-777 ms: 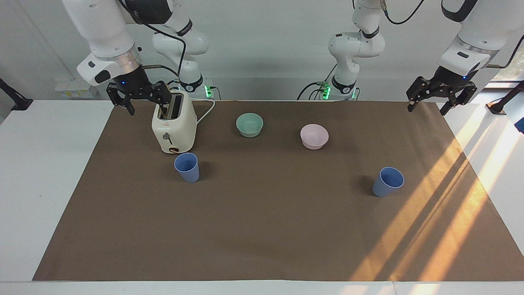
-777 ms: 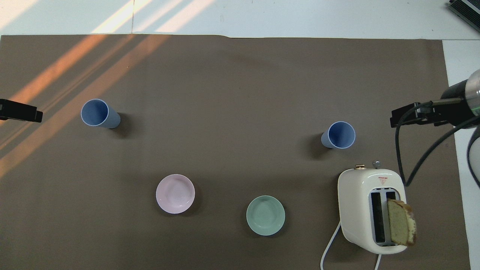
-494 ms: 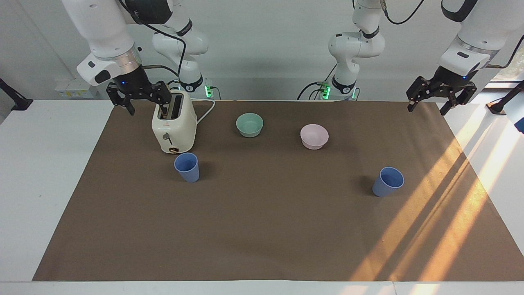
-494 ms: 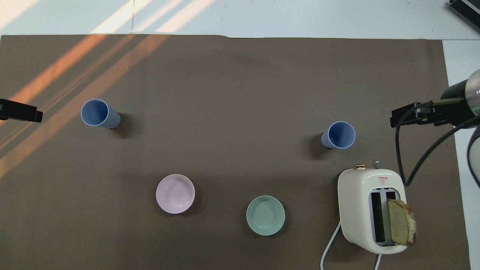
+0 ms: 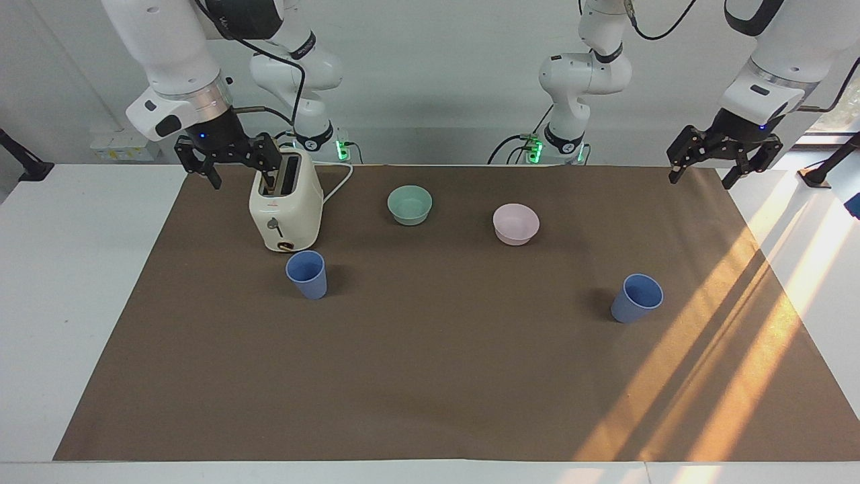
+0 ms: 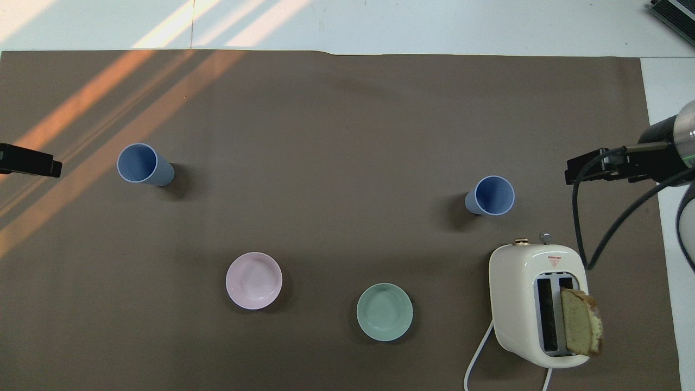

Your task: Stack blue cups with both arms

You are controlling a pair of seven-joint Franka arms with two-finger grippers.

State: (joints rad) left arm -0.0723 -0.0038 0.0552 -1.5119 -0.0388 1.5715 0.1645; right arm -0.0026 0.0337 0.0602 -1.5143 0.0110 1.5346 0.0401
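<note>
Blue cups: two, both upright and open-mouthed on the brown mat [image 5: 430, 376]. One blue cup [image 5: 307, 274] stands just beside the toaster's front, toward the right arm's end of the counter [image 5: 60, 282]; the other blue cup [image 5: 636, 298] stands well apart from it, toward the left arm's end, near the sunlit stripes.
Bowls: two, nearer the robots than the cups. The mint-green bowl [image 5: 410, 204] sits beside the toaster; the pale pink bowl [image 5: 516, 224] sits between it and the left arm's end.
Toaster: one cream toaster [image 5: 285, 202] with a white cord.
Overhead only: a slice of bread [image 6: 581, 322] stands out of one slot, and both bowls look bare inside. Only a dark tip of the left pincer reaches that view's side edge, while the right pincer shows large with its wrist and cables.
Facing only: both pincers with their fingers, the white arms and their bases.
Right pincer [image 5: 227, 156]: raised over the mat's edge beside the toaster's top, pointing down, fingers spread and released, grasping nothing.
Left pincer [image 5: 724, 153]: raised over the mat's corner at its own end, pointing down, fingers spread, released and empty.
</note>
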